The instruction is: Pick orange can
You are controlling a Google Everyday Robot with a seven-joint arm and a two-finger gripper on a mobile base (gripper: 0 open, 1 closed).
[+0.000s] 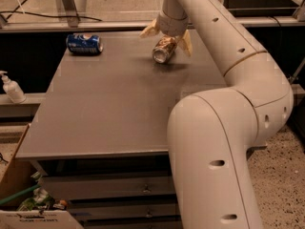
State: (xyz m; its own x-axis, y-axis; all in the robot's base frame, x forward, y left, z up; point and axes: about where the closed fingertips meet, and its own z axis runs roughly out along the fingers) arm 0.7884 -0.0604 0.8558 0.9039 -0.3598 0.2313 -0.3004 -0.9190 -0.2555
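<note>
The orange can (164, 50) lies on its side on the grey table (109, 104), at the far middle, its silver end facing me. My gripper (167, 39) hangs right over it with its two pale fingers (148, 30) spread open, one on each side of the can. The fingers straddle the can and do not close on it. The can rests on the table top.
A blue can (84, 43) lies on its side at the table's far left corner. My big white arm (224, 142) covers the table's right side. A soap bottle (11, 88) stands on a ledge to the left. A cardboard box (19, 194) with rubbish sits on the floor at lower left.
</note>
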